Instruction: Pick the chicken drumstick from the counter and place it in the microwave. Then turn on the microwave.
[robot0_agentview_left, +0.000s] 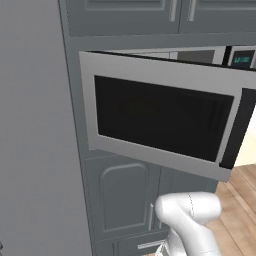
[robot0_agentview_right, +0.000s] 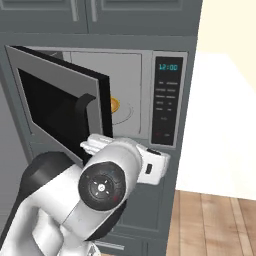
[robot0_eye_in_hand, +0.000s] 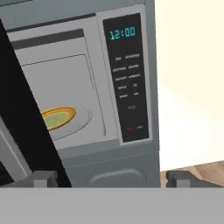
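While the microwave (robot0_agentview_left: 165, 112) is hanging open in the left base view, its door (robot0_agentview_left: 160, 117) is swinging out toward the camera and blocking the cavity, so no drumstick is turning up here, just the arm (robot0_agentview_left: 192, 220) rising at the bottom right.

Over in the right base view, the door (robot0_agentview_right: 60, 107) is standing out to the left, the keypad (robot0_agentview_right: 167, 102) is sitting on the right, and a sliver of the yellow plate (robot0_agentview_right: 115, 105) is peeking out between them. The wrist is sitting right below that opening.

Looking through the hand view, the tool (robot0_eye_in_hand: 111, 179) is spread wide and gripping nothing. The yellow plate is lying ahead and to the left, and the keypad (robot0_eye_in_hand: 127, 78) straight ahead. I can't make out the chicken drumstick anywhere, so I'm guessing it's hiding on the plate.
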